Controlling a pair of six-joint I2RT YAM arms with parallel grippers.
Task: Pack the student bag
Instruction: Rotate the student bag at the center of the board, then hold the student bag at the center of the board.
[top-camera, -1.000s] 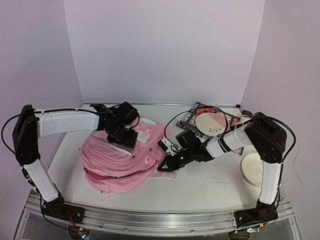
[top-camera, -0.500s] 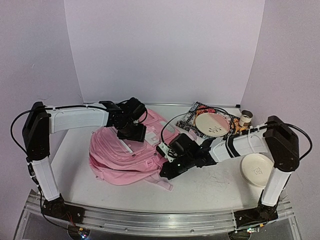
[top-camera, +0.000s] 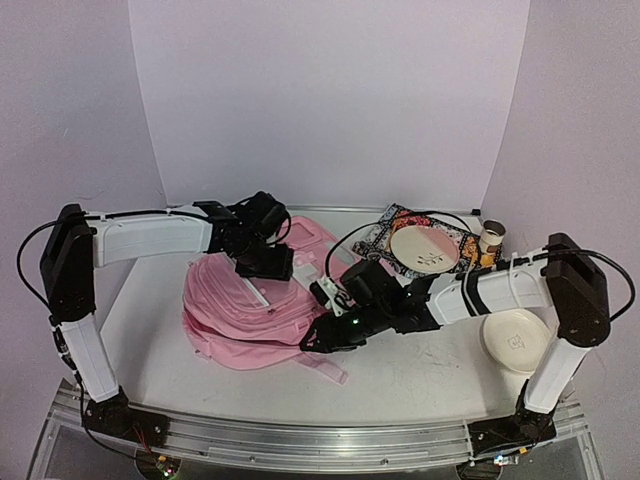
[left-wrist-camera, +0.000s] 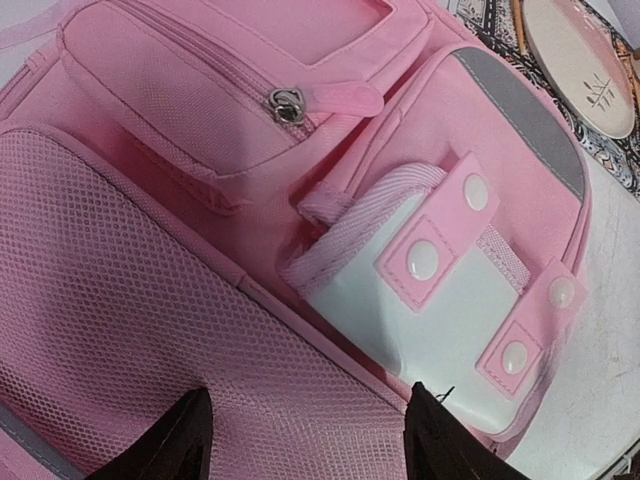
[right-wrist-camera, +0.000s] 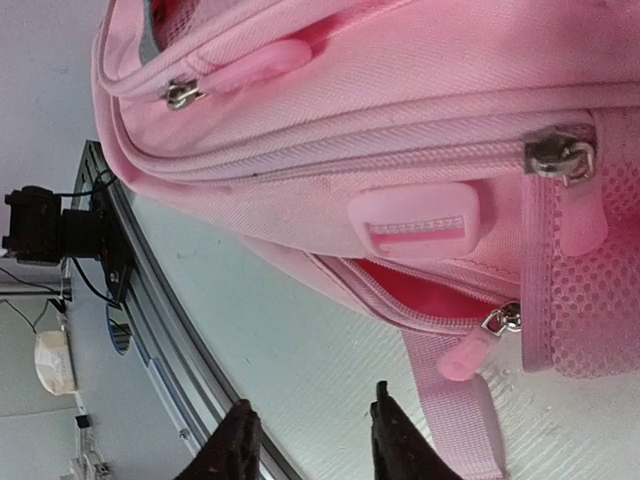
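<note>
The pale-pink student bag (top-camera: 255, 315) lies flat on the table, left of centre. My left gripper (top-camera: 263, 263) hovers over its top, open and empty. In the left wrist view the left gripper (left-wrist-camera: 305, 440) has its jaws spread above a mesh panel (left-wrist-camera: 150, 300), next to a white patch with pink snaps (left-wrist-camera: 440, 290). My right gripper (top-camera: 328, 337) is at the bag's near right edge. In the right wrist view the right gripper (right-wrist-camera: 312, 440) is open and empty over bare table, just below a partly open zip (right-wrist-camera: 430, 300), its pink pull (right-wrist-camera: 465, 355) and a strap (right-wrist-camera: 460, 420).
A patterned book (top-camera: 385, 232) at the back right carries a pale plate (top-camera: 424, 248). A small can (top-camera: 490, 238) stands beside it. A white bowl (top-camera: 515, 340) sits near the right arm's base. The metal rail (top-camera: 300, 440) runs along the table's front edge.
The bag has shifted right and settled flatter. My left gripper moved slightly right over its top. My right gripper moved left along the bag's near edge.
</note>
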